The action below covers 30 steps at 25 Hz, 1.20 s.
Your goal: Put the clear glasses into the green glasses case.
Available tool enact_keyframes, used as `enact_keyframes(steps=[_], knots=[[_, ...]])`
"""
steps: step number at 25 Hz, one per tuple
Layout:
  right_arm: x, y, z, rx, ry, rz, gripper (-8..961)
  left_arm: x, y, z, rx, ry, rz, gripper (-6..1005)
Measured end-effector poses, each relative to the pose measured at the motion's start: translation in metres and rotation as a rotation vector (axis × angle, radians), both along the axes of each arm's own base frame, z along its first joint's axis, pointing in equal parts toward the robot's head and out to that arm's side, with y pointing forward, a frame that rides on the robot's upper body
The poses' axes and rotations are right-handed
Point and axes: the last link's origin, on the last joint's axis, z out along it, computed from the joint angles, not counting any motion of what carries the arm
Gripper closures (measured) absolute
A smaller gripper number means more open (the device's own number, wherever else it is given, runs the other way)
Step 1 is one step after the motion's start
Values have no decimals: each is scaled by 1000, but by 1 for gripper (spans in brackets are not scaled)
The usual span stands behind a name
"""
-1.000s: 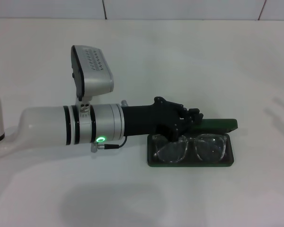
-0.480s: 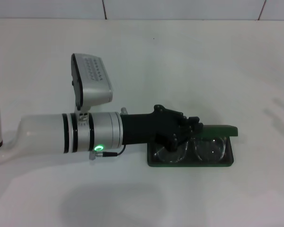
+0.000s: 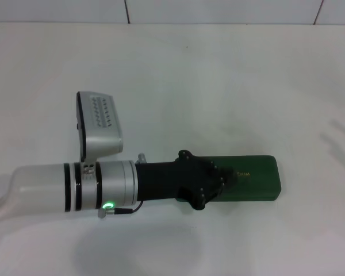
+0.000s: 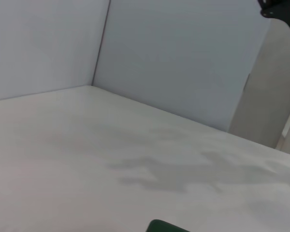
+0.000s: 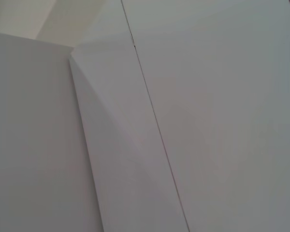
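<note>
Reading the head view from my end outward, I meet the left arm first, lying low across the white bench [image 3: 218, 80] with its left pincer [image 3: 225, 179] resting on the near end of the green glasses case [image 3: 250, 184]. Its dark fingers are bunched over the lid, and I cannot tell whether they are parted or closed. The case lies flat with its lid down, the small gold mark just beyond the fingertips. The clear glasses are nowhere in sight; I judge they are inside, though a closed lid proves nothing.

As for handling, I would expect the case to be a stiff, light shell with a smooth skin that will skid on this bench if pushed sideways. Pressing straight down on the lid is safer, or taking it across the short width if it must be lifted. The glasses themselves would be thin, springy and easily scratched, best held by the bridge.

Farther out lies bare bench and wall. The right pincer is out of sight.
</note>
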Motion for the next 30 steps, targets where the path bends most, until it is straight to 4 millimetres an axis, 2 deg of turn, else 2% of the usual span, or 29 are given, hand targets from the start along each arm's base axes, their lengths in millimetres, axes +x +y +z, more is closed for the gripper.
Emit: enact_keyframes(steps=[4, 10, 16, 18, 23, 25, 27, 30], knots=[[0, 0, 0, -1, 2, 0, 574, -4, -9, 1, -1, -22, -16, 871], [0, 1, -1, -6, -1, 0, 574, 1, -16, 8, -23, -88, -27, 870], [-2, 7, -16, -102, -51, 0, 574, 1, -18, 39, -64, -176, -90, 869], [-4, 12, -28, -165, -90, -1, 574, -3, -20, 55, -61, -211, -124, 801], [-20, 27, -73, -378, -248, 73, 564, -15, -27, 99, -36, -321, -157, 631], [-33, 36, -95, -458, -306, 121, 553, -21, -28, 108, -43, -323, -145, 563], [-39, 40, -104, -489, -327, 147, 535, -25, -30, 113, -50, -312, -142, 496], [-56, 46, -118, -544, -355, 227, 509, -29, -32, 113, -63, -289, -149, 492]])
